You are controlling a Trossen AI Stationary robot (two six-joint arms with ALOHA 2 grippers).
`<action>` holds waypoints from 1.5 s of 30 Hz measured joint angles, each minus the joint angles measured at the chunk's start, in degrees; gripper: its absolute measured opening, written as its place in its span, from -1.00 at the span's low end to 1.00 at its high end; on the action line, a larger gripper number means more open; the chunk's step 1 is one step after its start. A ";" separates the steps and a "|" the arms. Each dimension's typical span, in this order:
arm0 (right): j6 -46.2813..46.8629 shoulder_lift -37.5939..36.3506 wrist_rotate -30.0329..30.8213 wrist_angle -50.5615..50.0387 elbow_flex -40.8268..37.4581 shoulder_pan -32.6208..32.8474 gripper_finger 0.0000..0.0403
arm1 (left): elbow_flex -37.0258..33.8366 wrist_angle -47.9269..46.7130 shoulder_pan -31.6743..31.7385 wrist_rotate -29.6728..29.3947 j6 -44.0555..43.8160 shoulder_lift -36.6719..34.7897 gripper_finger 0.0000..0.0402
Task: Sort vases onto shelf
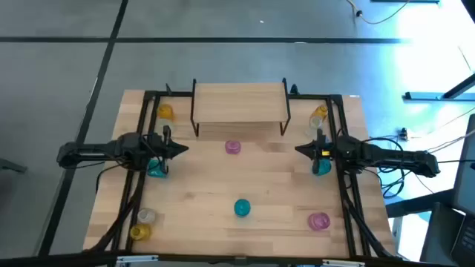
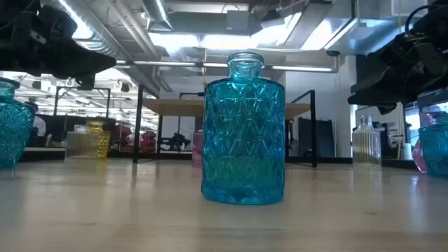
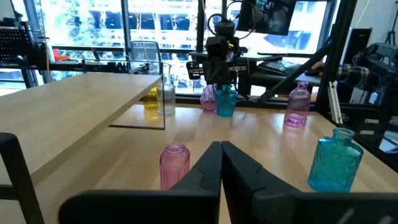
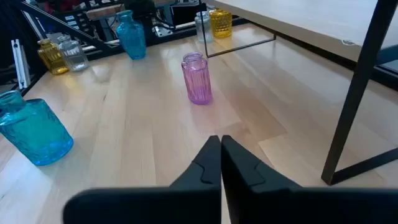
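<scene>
The shelf (image 1: 240,100) stands at the table's far middle on thin black legs, and its light-wood top is bare. A pink vase (image 1: 233,147) stands upright on the table just in front of it, between my two grippers. My left gripper (image 1: 185,149) is shut and hovers to the left of that vase, pointing right. My right gripper (image 1: 298,150) is shut and hovers to its right, pointing left. The pink vase (image 3: 175,165) shows just past my left fingers, and farther past my right ones (image 4: 197,78). A teal vase (image 1: 243,208) stands near the front middle (image 2: 243,131).
A teal vase (image 1: 157,169) stands under the left arm and another (image 1: 320,167) under the right. A yellow vase (image 1: 165,112) stands beside the shelf's left end; yellow and clear ones (image 1: 319,115) beside its right. A pink vase (image 1: 319,220) is front right; clear (image 1: 146,216) and yellow (image 1: 139,232) front left.
</scene>
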 joint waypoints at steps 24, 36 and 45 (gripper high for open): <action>-0.02 0.00 0.00 0.00 0.01 0.01 -1.00 | -0.01 0.02 -0.01 0.00 0.00 0.02 -0.99; -0.01 0.00 0.00 0.00 0.00 0.01 -1.00 | 0.00 0.00 -0.01 0.00 0.01 0.01 -0.99; 0.00 0.00 0.00 0.00 0.02 0.02 -1.00 | -0.02 0.31 -0.02 -1.79 3.20 0.02 -0.99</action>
